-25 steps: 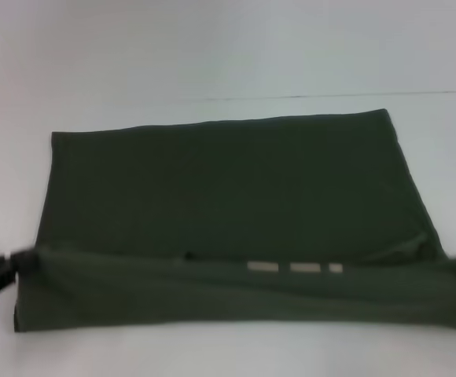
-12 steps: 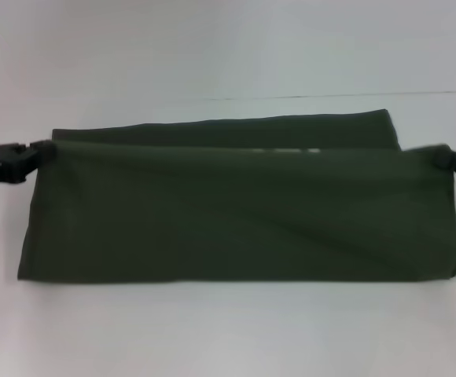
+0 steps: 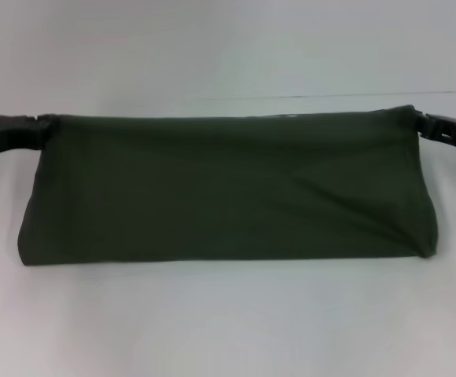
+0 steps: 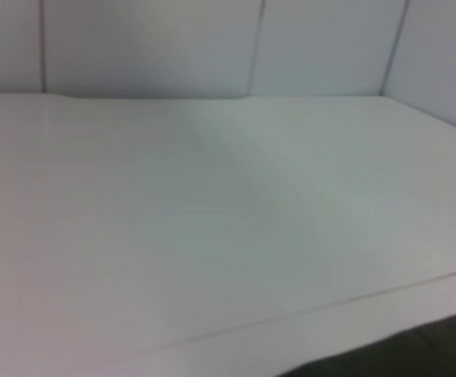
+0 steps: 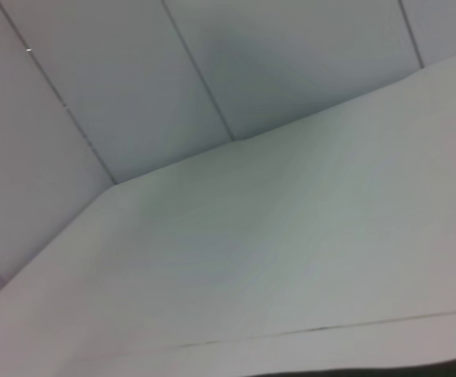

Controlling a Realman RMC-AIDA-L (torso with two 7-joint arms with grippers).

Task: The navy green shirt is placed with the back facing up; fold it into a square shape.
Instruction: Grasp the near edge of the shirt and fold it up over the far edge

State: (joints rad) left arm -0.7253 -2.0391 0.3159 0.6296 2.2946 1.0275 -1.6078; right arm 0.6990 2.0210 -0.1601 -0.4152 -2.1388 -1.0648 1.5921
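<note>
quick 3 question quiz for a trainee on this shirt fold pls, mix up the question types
1. True or false: the left gripper and the right gripper hold opposite ends of the navy green shirt.
2. The shirt's held edge is: A) nearest the robot, B) farthest from the robot, C) bunched in the middle.
3. Fill in: the shirt lies on a pale ____.

Key: 1 true; 2 B; 3 table.
</note>
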